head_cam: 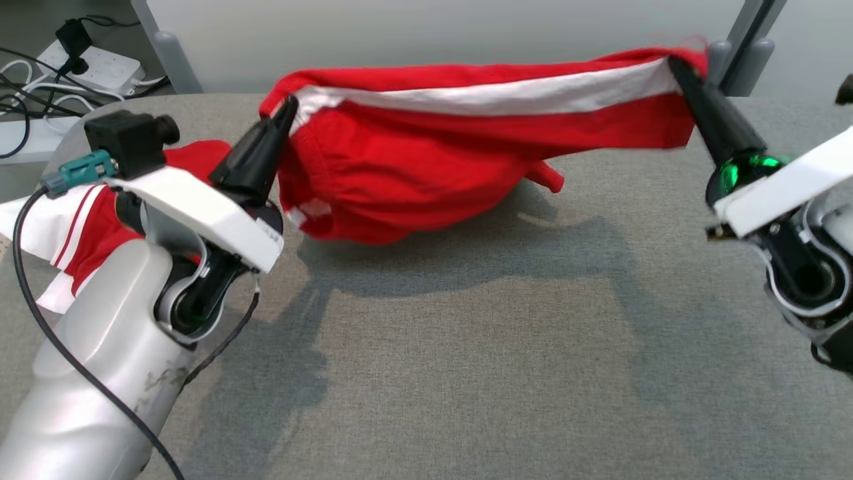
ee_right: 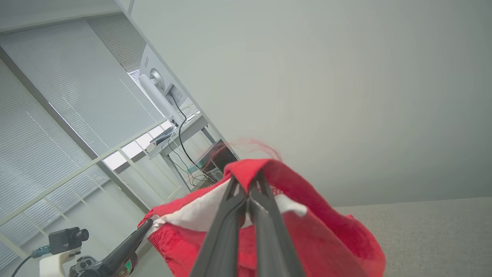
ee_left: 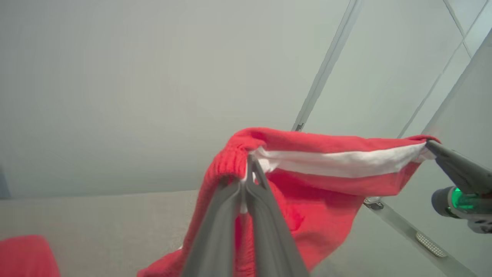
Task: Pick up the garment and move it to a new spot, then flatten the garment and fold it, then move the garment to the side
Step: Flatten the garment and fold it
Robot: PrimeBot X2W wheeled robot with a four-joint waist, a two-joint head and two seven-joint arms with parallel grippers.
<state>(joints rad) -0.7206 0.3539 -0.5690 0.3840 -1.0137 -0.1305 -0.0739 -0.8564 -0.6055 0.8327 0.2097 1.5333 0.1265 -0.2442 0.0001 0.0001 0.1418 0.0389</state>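
Grey fabric covers the worktop (head_cam: 466, 373), with a pale wall behind it. Left jaws are pressed together on a ribbed red edge of the garment (head_cam: 426, 167). Right jaws are clamped on its other end, at the upper right of the head view. Between the two grips the garment hangs above the worktop, stretched into a taut line: a red top hem, then a white band, then red cloth sagging in gathered folds. The folds hang lowest near the left grip, over a soft shadow. A red and white cloth (head_cam: 60, 247) lies behind the left forearm (head_cam: 100, 347), at the worktop's left edge.
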